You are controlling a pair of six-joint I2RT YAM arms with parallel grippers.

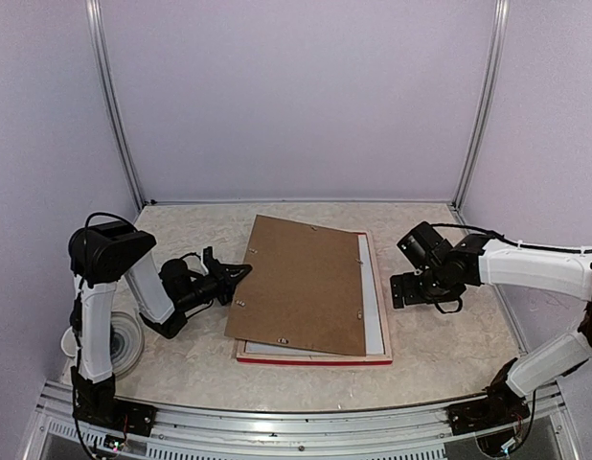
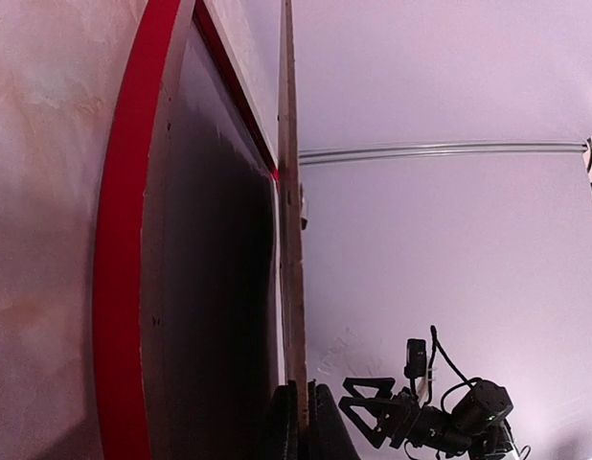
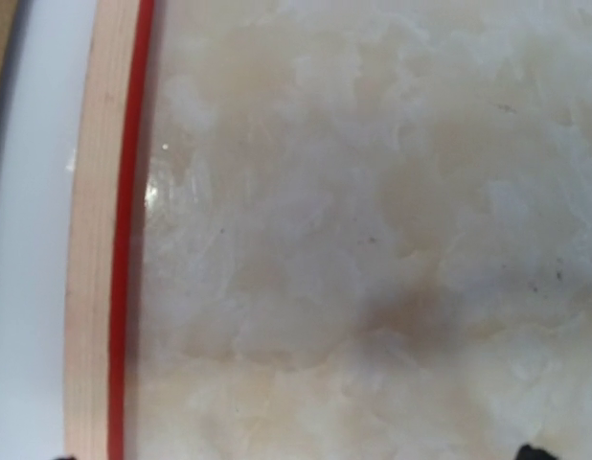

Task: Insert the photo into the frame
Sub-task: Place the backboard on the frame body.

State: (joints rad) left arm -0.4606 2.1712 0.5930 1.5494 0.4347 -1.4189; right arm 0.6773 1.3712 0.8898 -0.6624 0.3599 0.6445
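The frame (image 1: 384,316) lies face down on the table, with its red edge showing along the front and pale wood on the right. The photo (image 1: 373,299) lies in it white back up, showing as a strip. The brown backing board (image 1: 301,283) lies askew over both. My left gripper (image 1: 240,274) is shut on the board's left edge, with the fingers (image 2: 284,426) pinching the board (image 2: 293,240) above the frame (image 2: 124,287). My right gripper (image 1: 414,290) is open and empty over bare table, just right of the frame's edge (image 3: 90,240) and the photo (image 3: 28,240).
A white round object (image 1: 125,345) sits by the left arm's base. The pale lavender cell walls and metal posts (image 1: 473,115) close off the back and sides. The table's metal front rail (image 1: 277,422) runs between the arm bases.
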